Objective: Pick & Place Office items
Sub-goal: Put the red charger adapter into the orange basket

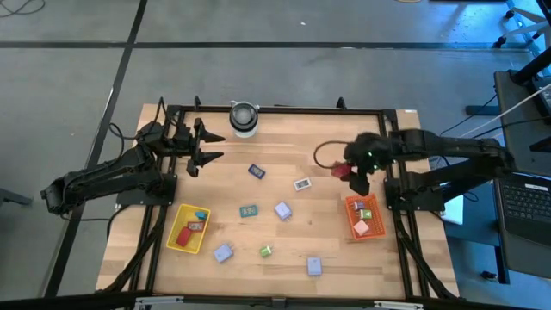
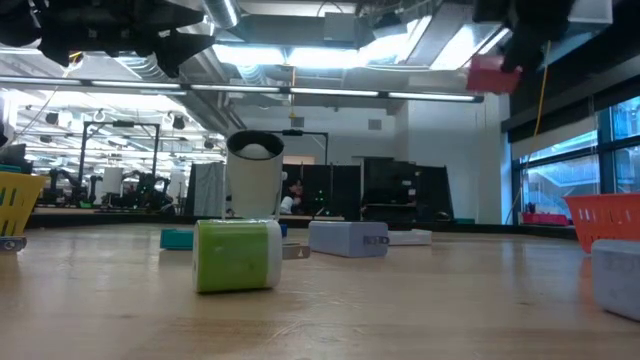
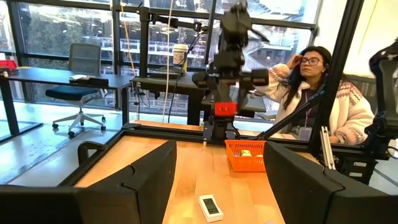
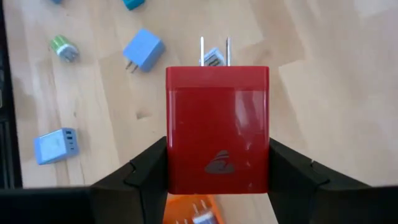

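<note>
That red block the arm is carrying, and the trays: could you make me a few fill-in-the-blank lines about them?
1. The right tool grips a ____ block with two metal prongs.
2. That block hangs ____ the table, not on it.
3. The orange tray sits at the table's ____ side.
4. The left tool holds ____.

Missing words: red; above; right; nothing

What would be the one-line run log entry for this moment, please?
right gripper: holds red charger block above table, near orange tray | left gripper: open, empty, waiting near cylinder
</note>
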`<action>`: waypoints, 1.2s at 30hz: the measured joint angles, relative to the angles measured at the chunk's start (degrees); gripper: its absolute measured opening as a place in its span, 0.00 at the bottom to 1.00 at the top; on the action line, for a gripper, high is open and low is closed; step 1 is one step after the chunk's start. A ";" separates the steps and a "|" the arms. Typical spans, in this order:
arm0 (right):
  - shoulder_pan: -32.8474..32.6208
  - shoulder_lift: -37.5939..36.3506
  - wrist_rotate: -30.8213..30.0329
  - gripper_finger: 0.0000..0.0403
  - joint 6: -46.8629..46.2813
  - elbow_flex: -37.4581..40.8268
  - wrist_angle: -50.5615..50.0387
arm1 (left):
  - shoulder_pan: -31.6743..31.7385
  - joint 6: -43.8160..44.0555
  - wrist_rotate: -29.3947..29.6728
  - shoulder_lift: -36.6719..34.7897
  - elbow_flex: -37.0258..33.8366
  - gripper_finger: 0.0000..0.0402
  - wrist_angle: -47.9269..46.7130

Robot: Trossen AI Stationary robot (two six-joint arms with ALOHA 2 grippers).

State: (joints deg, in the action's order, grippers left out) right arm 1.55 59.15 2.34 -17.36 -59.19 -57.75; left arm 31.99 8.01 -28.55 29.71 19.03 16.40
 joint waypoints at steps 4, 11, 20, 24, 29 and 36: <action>-2.47 -6.23 -0.66 0.52 -2.46 10.26 9.69 | 0.00 0.51 -0.05 0.00 0.00 0.59 0.02; -4.42 -15.21 -0.46 0.52 -6.66 23.20 16.58 | -0.01 1.54 0.00 0.00 0.00 0.59 0.04; -8.47 -22.17 2.56 0.52 -16.12 28.19 10.68 | 0.00 0.96 1.31 0.07 0.00 0.59 -1.09; -12.26 -23.25 3.11 0.52 -21.92 28.23 6.63 | 0.00 1.72 3.13 0.07 0.00 0.59 -2.07; -17.74 -23.65 3.08 0.52 -28.83 28.23 5.37 | 0.00 1.74 3.40 0.07 0.00 0.59 -2.72; -25.72 -23.22 0.01 0.52 -38.72 28.23 3.10 | 0.00 1.74 3.40 0.07 0.00 0.59 -3.15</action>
State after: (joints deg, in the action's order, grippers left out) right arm -24.17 35.93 2.35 -56.09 -30.96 -54.65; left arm 31.99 9.76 -25.15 29.78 19.03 13.26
